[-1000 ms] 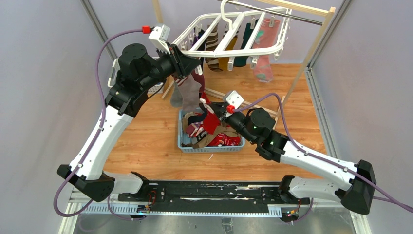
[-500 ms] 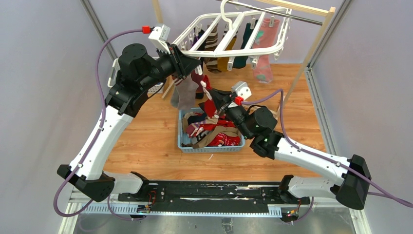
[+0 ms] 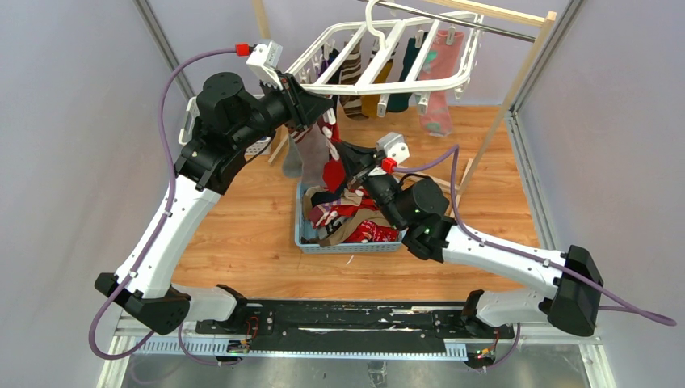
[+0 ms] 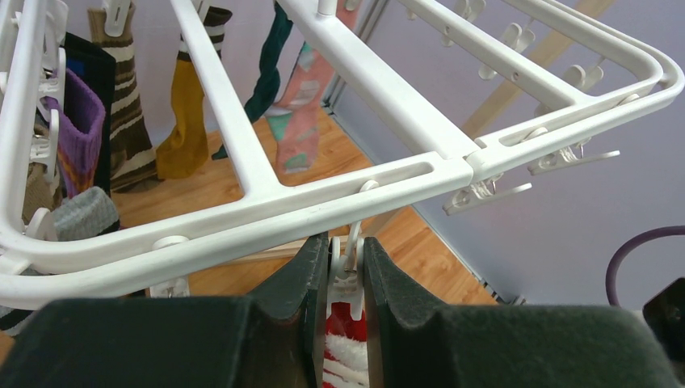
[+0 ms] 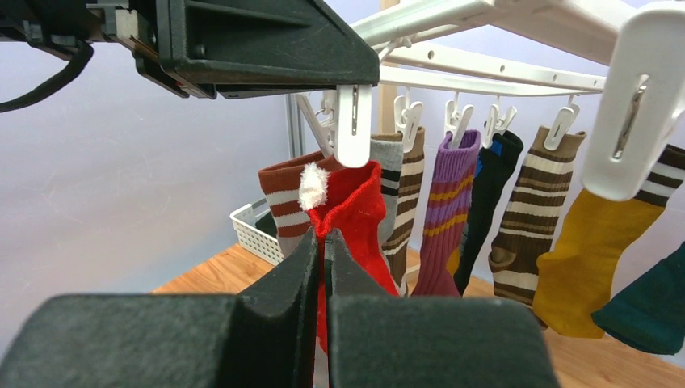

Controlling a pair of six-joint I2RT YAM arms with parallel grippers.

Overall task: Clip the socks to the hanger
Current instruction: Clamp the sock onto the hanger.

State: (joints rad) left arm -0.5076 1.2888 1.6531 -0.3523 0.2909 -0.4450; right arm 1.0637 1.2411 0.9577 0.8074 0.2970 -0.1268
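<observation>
The white hanger (image 3: 380, 56) hangs from the rail with several socks clipped to it. My left gripper (image 3: 325, 107) is shut on one dangling white clip (image 4: 349, 275) at the hanger's near bar (image 4: 242, 218). My right gripper (image 5: 324, 242) is shut on a red sock (image 5: 359, 206) with a white fluffy trim, held up so its top edge sits right under that clip (image 5: 354, 125). In the left wrist view the red and white sock (image 4: 343, 356) shows just below the clip, between my fingers. From above, the red sock (image 3: 333, 171) hangs below my left gripper, with the right gripper (image 3: 346, 155) beside it.
A blue basket (image 3: 300, 233) full of mixed socks sits on the wooden floor below. A white lattice basket (image 5: 254, 226) stands at the back left. Striped, purple, black, mustard and teal socks (image 5: 525, 202) hang in a row. The wooden rack's metal rail (image 3: 485, 28) carries the hanger.
My right arm has lifted the red sock out of the blue basket, up and to the left, to the clip. The left arm has stayed put on the clip.
</observation>
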